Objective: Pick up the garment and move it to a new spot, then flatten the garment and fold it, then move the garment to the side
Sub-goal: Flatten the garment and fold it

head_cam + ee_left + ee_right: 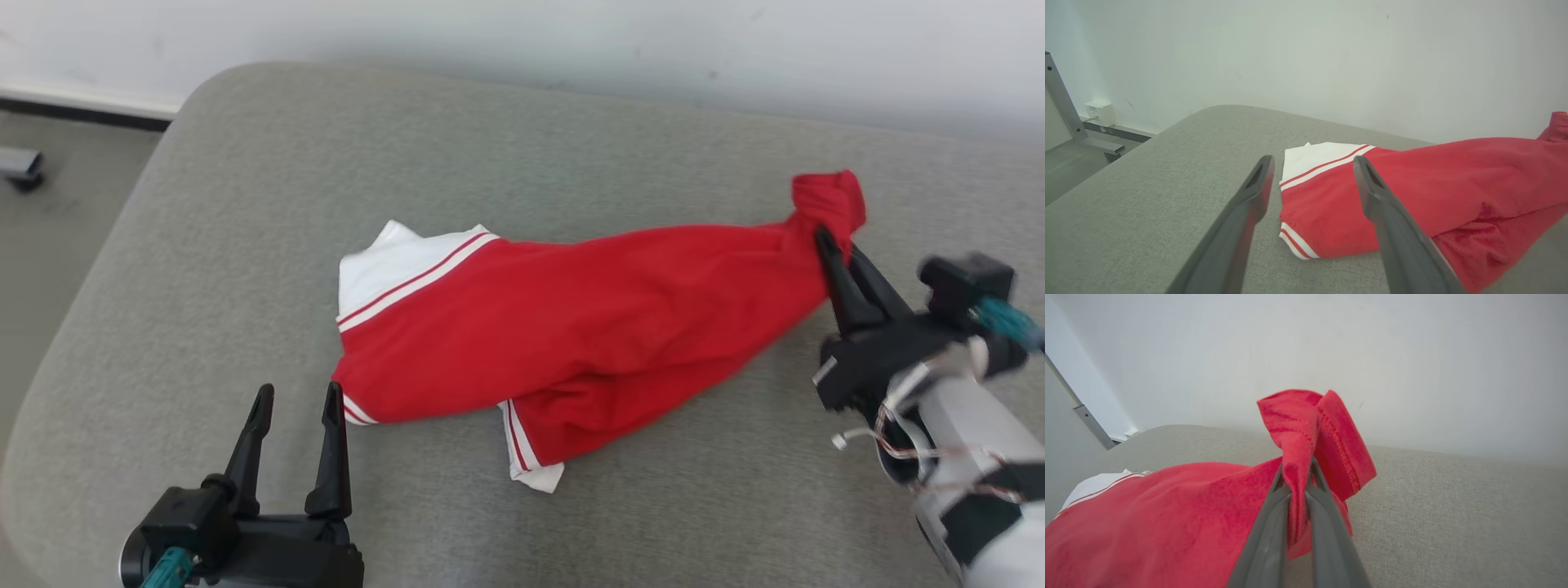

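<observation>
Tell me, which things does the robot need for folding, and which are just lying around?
Needed: red-and-white shirt; right claw, shut on the shirt's red hem; left claw, open; grey cushion underneath.
Lying about: white wall box; grey metal frame leg.

Grey upholstered bench (204,245); red-and-white garment (571,327) upon it

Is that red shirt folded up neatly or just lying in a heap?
Not folded: the red shirt lies bunched and creased on the grey cushion, one end pinched in the right gripper.
</observation>
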### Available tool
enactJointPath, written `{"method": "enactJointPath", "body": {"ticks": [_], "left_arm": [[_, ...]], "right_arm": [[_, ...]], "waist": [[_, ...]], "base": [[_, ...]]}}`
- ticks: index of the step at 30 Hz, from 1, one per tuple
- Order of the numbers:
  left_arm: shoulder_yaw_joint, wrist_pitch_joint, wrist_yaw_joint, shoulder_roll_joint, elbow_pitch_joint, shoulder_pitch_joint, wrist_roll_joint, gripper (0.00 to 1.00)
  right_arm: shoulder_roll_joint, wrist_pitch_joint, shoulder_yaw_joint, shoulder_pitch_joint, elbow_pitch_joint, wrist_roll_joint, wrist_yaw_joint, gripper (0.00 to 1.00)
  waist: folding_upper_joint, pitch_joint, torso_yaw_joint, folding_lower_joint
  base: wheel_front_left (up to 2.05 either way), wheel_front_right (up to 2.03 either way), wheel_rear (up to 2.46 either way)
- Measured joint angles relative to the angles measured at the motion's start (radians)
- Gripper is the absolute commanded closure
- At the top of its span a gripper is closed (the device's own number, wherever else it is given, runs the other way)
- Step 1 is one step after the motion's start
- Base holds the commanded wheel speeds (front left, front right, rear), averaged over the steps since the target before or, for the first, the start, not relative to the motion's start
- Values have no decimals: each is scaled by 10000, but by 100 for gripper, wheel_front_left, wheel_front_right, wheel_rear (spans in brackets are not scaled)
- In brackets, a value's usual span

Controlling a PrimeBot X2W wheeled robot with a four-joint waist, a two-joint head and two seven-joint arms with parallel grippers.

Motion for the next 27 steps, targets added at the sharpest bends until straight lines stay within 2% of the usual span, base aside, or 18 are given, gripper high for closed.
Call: {"method": "enactJointPath", "body": {"ticks": [2, 3, 4, 5, 8, 15, 16, 17, 27], "left_arm": [[13, 0, -2, 2, -6, 34, 12, 0], [23, 2, -58, -6, 27, 134, 67, 0], [73, 2, -58, -10, 35, 147, 69, 0], [73, 2, -58, -10, 35, 147, 69, 0], [113, 0, -71, 0, 33, 180, 90, 0], [213, 2, -58, -4, 2, 393, 163, 0], [236, 0, -63, -4, 0, 403, 182, 0], [259, 2, -69, -4, -2, 419, 194, 0], [504, 2, -232, -4, 23, 573, 439, 0]], "right_arm": [[-13, 4, -395, 422, -445, -13, 0, 100], [-2, 2, -1283, 1442, -1342, 36, 0, 100], [10, 0, -1605, 1985, -1793, 21, 0, 100], [10, 0, -1605, 1985, -1793, 21, 0, 100], [121, 2, -2351, 3497, -2765, -263, 0, 100], [980, 0, -3917, 6146, -4011, -604, 0, 100], [1116, 2, -4031, 6367, -4086, -640, 0, 72], [1239, 2, -4111, 6536, -4140, -719, 0, 0], [1615, 13, -5091, 6855, -5187, -1808, 0, 0]], "waist": [[0, -45, -121, 0], [1, -140, -360, 0], [1, -190, -476, 0], [1, -190, -476, 0], [-1, -327, -801, -1], [0, -564, -1412, -1], [0, -587, -1492, -1], [0, -608, -1567, 0], [0, -1002, -2065, -1]], "base": [[0, 0, 0], [0, 0, 0], [0, 0, 0], [0, 0, 0], [0, 0, 0], [0, 0, 0], [0, 0, 0], [0, 0, 0], [0, 0, 0]]}}
